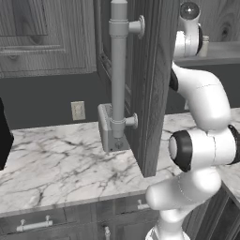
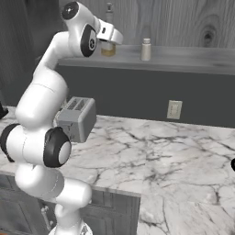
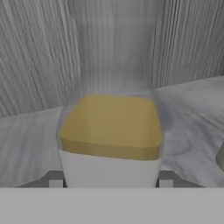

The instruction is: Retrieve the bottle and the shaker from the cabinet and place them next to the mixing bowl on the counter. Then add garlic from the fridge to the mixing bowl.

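The gripper (image 2: 110,45) clamps the bottle (image 3: 111,131), clear with amber liquid and a white label, on the shelf (image 2: 183,62) left of the shaker (image 2: 146,49), arm reaching high.

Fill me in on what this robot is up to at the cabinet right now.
The white arm is reaching up into the open grey wood cabinet, and its gripper is closed around the clear bottle of yellow-amber liquid standing on the cabinet shelf. In the hand view the bottle sits squarely between the two dark finger tips. The small pale shaker stands on the same shelf, just beside it, untouched. Below, the marble counter holds a grey toaster. Nothing has been brought down yet.
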